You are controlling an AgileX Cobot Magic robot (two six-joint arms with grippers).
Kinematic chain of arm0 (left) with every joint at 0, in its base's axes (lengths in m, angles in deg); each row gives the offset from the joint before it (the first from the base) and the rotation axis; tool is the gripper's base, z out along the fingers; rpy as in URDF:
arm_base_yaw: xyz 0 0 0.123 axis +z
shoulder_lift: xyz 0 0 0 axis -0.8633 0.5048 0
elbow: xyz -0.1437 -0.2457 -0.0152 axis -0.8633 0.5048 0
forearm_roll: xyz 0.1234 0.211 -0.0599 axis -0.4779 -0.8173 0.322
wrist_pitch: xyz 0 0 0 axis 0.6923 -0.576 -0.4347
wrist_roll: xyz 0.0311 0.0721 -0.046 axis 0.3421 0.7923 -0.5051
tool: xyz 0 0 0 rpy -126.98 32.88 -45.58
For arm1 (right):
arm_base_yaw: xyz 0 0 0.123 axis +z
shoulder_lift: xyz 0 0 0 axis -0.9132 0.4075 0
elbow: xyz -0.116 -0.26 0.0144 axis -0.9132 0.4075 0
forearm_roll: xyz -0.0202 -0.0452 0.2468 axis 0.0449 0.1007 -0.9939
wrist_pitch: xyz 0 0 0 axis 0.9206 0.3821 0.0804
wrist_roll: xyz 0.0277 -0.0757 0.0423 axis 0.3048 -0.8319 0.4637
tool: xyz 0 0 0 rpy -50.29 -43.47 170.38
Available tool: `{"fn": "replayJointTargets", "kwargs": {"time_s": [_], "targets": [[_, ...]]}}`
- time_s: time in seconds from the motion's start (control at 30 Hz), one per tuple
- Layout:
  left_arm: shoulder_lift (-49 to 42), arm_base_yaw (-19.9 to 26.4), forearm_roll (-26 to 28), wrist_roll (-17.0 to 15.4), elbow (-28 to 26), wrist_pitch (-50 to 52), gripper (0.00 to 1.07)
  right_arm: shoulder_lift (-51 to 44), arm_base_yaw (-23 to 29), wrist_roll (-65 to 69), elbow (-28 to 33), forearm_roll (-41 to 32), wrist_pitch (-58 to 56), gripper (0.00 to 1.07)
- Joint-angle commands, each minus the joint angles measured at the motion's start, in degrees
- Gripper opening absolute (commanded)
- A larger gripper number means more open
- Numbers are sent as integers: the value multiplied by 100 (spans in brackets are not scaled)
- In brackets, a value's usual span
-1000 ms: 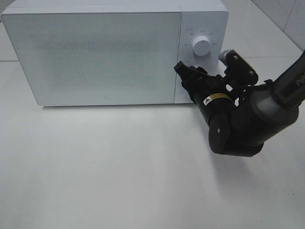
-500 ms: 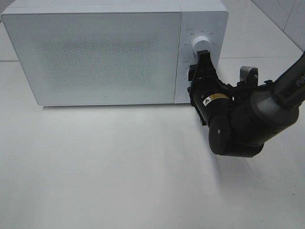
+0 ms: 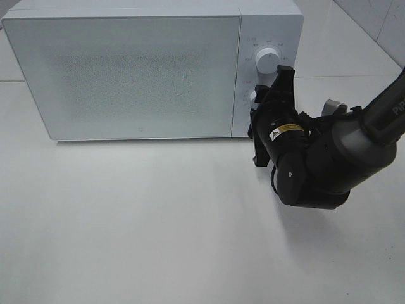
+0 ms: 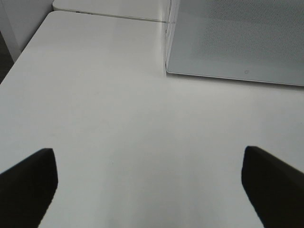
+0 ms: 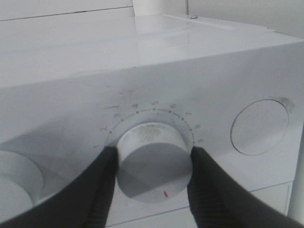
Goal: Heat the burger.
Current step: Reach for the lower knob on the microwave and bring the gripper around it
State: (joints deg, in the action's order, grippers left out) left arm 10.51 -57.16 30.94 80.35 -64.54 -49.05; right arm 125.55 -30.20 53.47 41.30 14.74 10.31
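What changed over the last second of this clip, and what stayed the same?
The right gripper rolled at the wrist and stayed at the lower dial. Its jaws now clasp the lower dial on both sides. The microwave stayed put with its door shut. The left gripper hangs open over the table.

Microwave (image 3: 126, 76) sitting at back of table (image 3: 126, 221). Ctrl panel (image 3: 291, 31) lying on its R side, upper dial (image 3: 266, 61) above lower dial (image 5: 152, 154). R gripper (image 5: 153, 164) fingers flanking lower dial, touching both sides.
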Motion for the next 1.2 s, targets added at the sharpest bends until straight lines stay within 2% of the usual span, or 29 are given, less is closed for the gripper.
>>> {"fn": "replayJointTargets", "kwargs": {"time_s": [0.03,0.67,1.0,1.03,1.1,1.13,1.17,1.2], "targets": [[-46,6,6,-34,29,80,98,-57,40,155,-246,768,1243,0],[-46,6,6,-34,29,80,98,-57,40,-229,-246,367,1243,8],[-46,6,6,-34,29,80,98,-57,40,-567,-246,23,1392,28],[-46,6,6,-34,29,80,98,-57,40,-573,-246,17,1369,34],[-46,6,6,-34,29,80,98,-57,40,-573,-246,6,1369,37],[-46,6,6,-34,29,80,98,-57,40,-573,-246,0,1324,44],[-46,6,6,-34,29,80,98,-57,40,-573,-246,0,1324,44],[-46,6,6,-34,29,80,98,-57,40,-584,-246,0,1301,51]]}}
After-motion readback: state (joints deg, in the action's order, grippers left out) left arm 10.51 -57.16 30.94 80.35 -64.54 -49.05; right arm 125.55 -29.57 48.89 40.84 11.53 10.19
